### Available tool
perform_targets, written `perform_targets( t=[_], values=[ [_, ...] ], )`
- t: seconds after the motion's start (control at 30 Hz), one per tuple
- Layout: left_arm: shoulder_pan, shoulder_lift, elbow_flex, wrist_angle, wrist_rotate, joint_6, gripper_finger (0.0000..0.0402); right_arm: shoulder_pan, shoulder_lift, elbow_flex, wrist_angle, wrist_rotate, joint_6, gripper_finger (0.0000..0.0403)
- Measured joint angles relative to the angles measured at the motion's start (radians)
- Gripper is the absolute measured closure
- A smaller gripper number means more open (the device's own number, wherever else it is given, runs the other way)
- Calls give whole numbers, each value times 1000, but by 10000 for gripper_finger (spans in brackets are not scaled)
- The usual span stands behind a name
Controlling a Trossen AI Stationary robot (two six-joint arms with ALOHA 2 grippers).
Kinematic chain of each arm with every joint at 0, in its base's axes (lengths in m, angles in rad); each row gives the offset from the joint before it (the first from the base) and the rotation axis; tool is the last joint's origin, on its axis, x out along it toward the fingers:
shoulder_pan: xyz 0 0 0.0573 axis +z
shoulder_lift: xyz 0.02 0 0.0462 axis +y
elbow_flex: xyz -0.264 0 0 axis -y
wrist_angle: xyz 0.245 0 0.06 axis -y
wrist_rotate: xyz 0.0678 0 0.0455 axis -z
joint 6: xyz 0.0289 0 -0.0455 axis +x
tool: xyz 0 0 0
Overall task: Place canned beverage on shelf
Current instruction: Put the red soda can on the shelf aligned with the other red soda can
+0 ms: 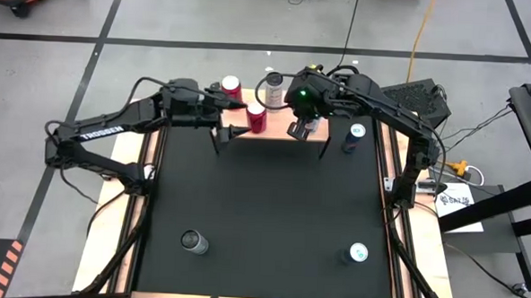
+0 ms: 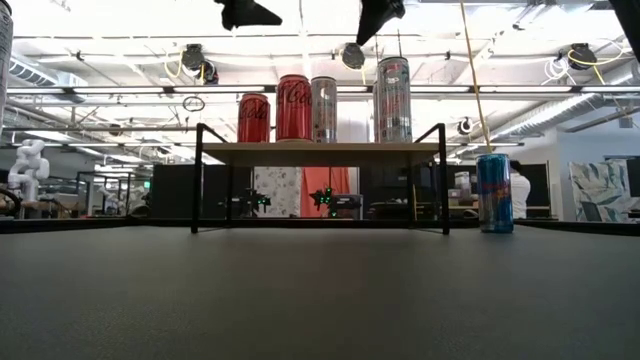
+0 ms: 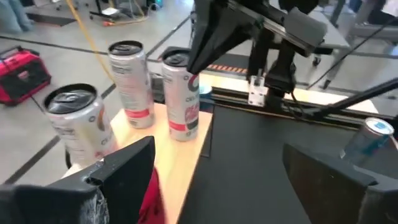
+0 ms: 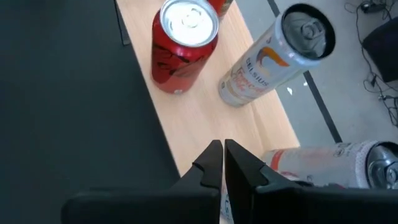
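The shelf (image 2: pixel 320 152), a light wood top on thin black legs, stands at the far middle of the black mat (image 1: pixel 263 212). On it stand upright two red cans (image 2: pixel 253 118) (image 2: pixel 293 107) and three silver-white cans (image 2: pixel 392 98). My left gripper (image 1: pixel 238 115) hangs open above the shelf's left end, over the red cans, with nothing between its fingers (image 3: pixel 127 165). My right gripper (image 4: pixel 222 152) is shut and hangs above the shelf's right part, close beside a silver-white can (image 4: pixel 323 165) and clear of its top in the low view.
A blue can (image 2: pixel 494 192) stands on the mat just right of the shelf. Two more cans (image 1: pixel 194 243) (image 1: pixel 356 254) stand near the mat's front edge, left and right. Wooden strips (image 1: pixel 386 154) border the mat. The mat's middle is bare.
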Motion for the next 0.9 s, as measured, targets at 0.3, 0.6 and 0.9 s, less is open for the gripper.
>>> perform_targets(
  t=[0.3, 0.6, 0.9],
  values=[
    [34, 166, 46, -26, -87, 194, 47, 33, -26, 0, -71, -2, 68, 403],
    [79, 229, 96, -71, -144, 259, 47, 33, -58, 0, -89, -3, 46, 403],
    [146, 276, 95, -85, -75, 211, 47, 33, -58, 0, -88, -3, 30, 403]
  ],
)
